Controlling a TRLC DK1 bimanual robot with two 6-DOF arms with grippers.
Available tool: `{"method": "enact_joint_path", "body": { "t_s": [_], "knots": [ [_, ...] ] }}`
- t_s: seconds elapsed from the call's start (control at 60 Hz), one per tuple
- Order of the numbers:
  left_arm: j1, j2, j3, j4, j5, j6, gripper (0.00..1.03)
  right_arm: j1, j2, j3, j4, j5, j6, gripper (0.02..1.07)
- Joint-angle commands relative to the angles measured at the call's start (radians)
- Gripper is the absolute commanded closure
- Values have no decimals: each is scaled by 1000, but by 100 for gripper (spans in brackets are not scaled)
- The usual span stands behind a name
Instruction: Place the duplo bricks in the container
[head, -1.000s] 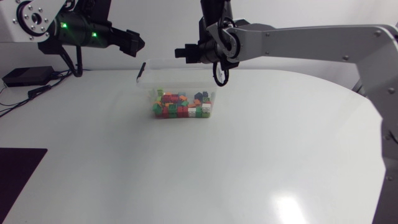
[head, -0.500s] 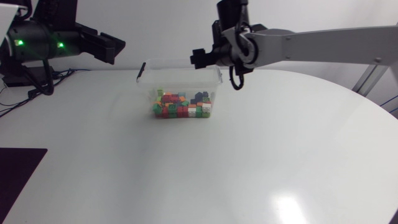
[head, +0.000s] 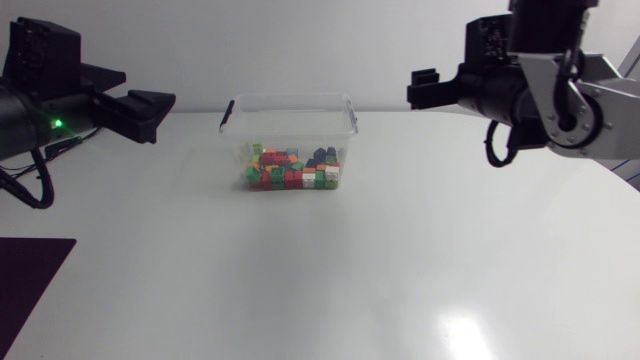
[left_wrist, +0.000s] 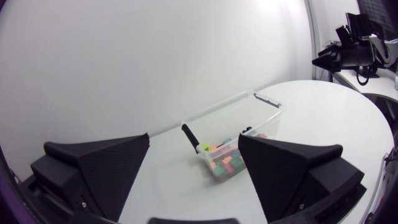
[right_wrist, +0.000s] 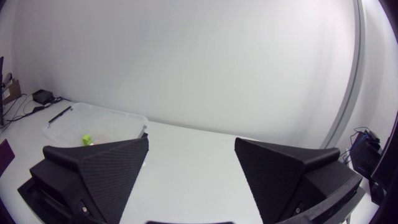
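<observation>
A clear plastic container stands at the back middle of the white table, and several coloured duplo bricks lie heaped on its floor. My left gripper hangs open and empty to the left of the container. My right gripper hangs open and empty to its right, well clear of it. The left wrist view has the container and the bricks ahead of the open left gripper. In the right wrist view the container lies ahead of the open right gripper, off to one side, with a green brick showing inside.
A black clip sits on the container's left rim. A dark mat covers the table's front left corner. The white table stretches wide in front of the container.
My right arm has drawn back to the right from above the container's back rim. My left arm has pulled away to the left. The bricks in the container lie as before.
</observation>
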Motion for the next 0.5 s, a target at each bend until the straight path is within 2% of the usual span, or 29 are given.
{"method": "enact_joint_path", "body": {
  "t_s": [0.0,0.3,0.483],
  "knots": [
    [10,-60,-62,34,-4,20,4,-38,-80,-80,20,5,-39,7],
    [19,-232,-187,44,-4,-45,4,-168,-327,-304,74,-23,-145,7],
    [62,-351,-266,35,-4,-71,4,-256,-444,-390,74,-76,-160,7]
  ]
}}
